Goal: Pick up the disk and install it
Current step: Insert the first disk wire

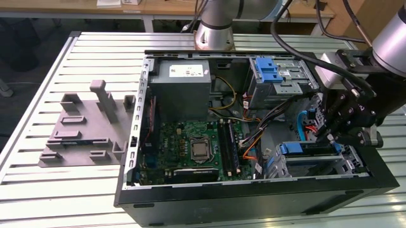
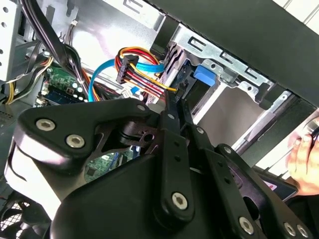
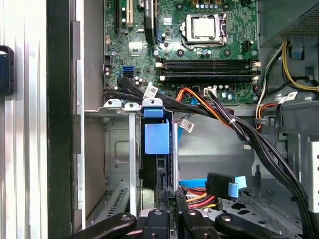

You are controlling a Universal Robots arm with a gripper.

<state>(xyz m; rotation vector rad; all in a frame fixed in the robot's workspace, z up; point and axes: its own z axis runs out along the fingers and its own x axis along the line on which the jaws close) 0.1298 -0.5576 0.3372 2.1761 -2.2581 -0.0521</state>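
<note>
The disk [image 3: 158, 164] stands on edge in the lower drive cage [image 3: 117, 149], its blue carrier tab [image 3: 156, 138] at the far end toward the motherboard [image 3: 199, 45]. Its long axis runs straight away from the gripper [image 3: 169, 206], which sits directly behind the near edge, the 2 fingers drawn close together along the disk's thin edge. In the exterior view the gripper [image 1: 331, 137] reaches into the computer case [image 1: 254, 199] at the exterior view's right, touching that cage.
</note>
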